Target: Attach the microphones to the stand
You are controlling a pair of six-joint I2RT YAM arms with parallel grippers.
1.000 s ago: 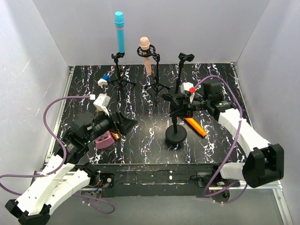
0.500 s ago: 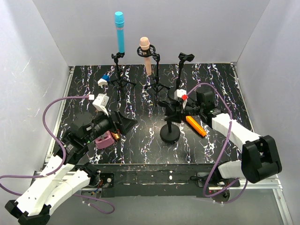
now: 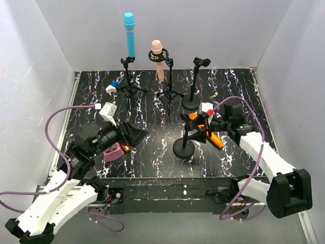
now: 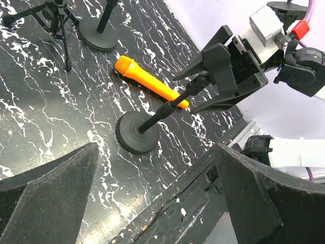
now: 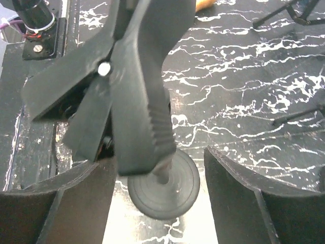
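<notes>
The cyan microphone (image 3: 129,35) and the pale pink one (image 3: 158,58) stand upright in tripod stands at the back. The orange microphone (image 3: 215,139) (image 4: 147,81) lies flat on the black table. Just left of it is a round-base stand (image 3: 183,148) (image 4: 136,133) (image 5: 163,188), upright, with its empty clip (image 5: 137,91) between the fingers of my right gripper (image 3: 196,127) (image 4: 185,94) (image 5: 160,157). That gripper is open, with a gap beside the clip. My left gripper (image 3: 133,134) (image 4: 156,152) is wide open at the near left, holding nothing.
A second round-base stand (image 3: 193,99) (image 4: 96,35) with an empty clip stands behind the right gripper. A flat pink box (image 3: 112,151) lies under my left arm, with a golden-brown bit (image 3: 124,147) beside it. A blue-and-white piece (image 3: 111,87) lies at the back left.
My right gripper has gone from shut on the stand's clip to open and has drawn back a little to the right. The stand shifted slightly left. The left arm stayed put.
</notes>
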